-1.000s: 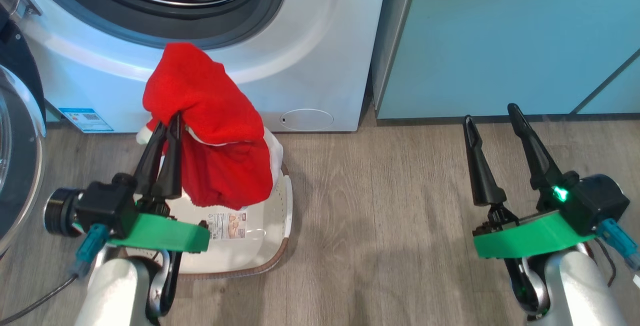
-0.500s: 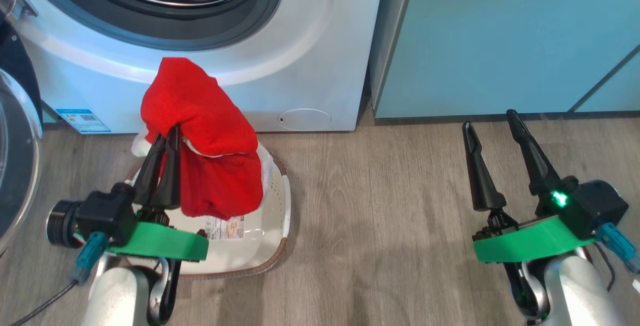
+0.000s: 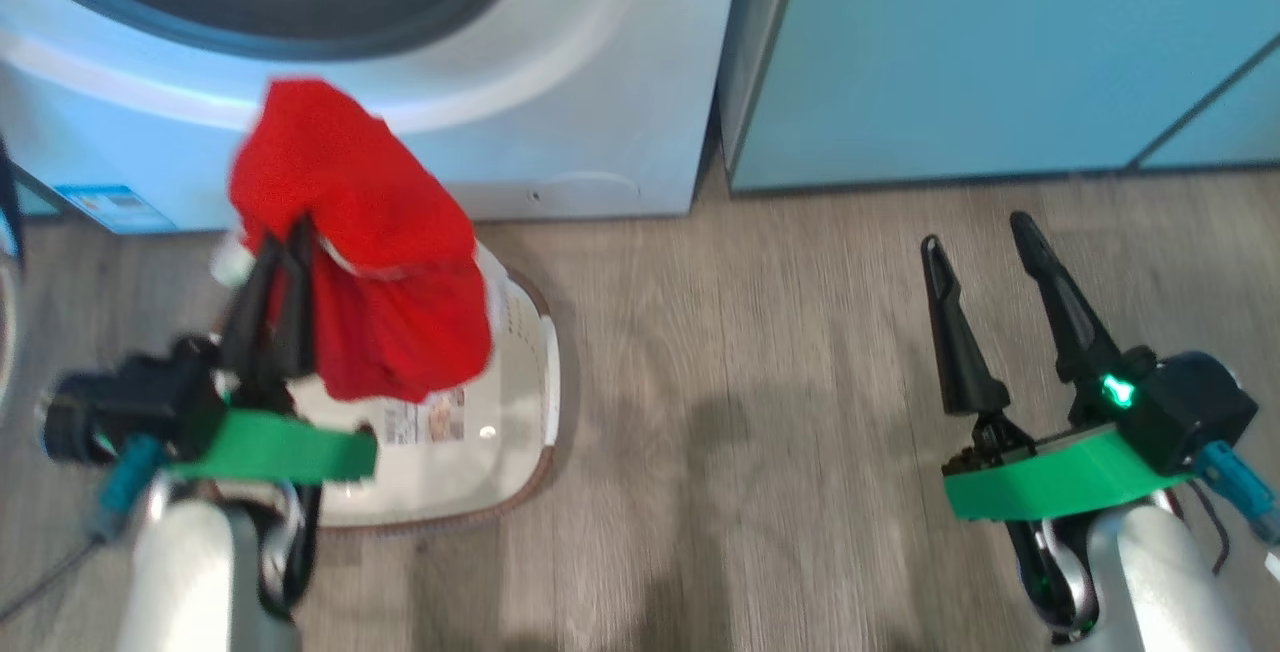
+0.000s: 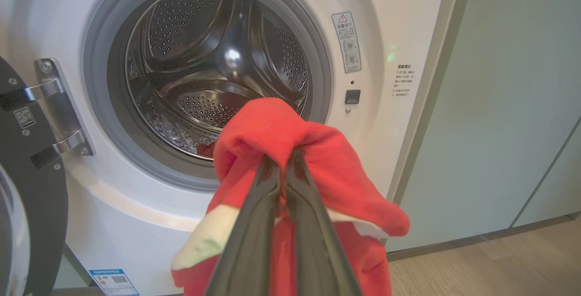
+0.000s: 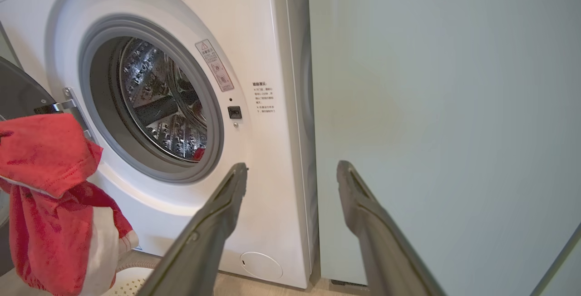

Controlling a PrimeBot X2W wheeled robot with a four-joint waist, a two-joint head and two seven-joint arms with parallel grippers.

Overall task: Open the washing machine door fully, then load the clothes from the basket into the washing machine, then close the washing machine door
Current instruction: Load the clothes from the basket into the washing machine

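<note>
The red garment [image 3: 360, 232] with white trim hangs from my left gripper [image 3: 285, 232], which is shut on it above the white basket [image 3: 548, 372]. In the left wrist view the fingers pinch a fold of the garment [image 4: 272, 128] in front of the washing machine [image 4: 363, 150], below its open drum mouth. The black-rimmed door [image 4: 27, 205] stands swung open at the left on its hinge. My right gripper [image 3: 975, 237] is open and holds nothing, off to the right over the floor. From the right wrist the open gripper [image 5: 292, 167] faces the machine's [image 5: 254, 37] right edge.
A pale teal cabinet [image 3: 1000, 52] stands right beside the machine. A bit of red cloth [image 4: 206, 148] lies low inside the drum. Grey wood floor [image 3: 750, 412] stretches between the basket and my right arm.
The head camera has shifted, so the machine and floor slid up and left in the picture. My left gripper still holds the garment over the basket. The right gripper stays open.
</note>
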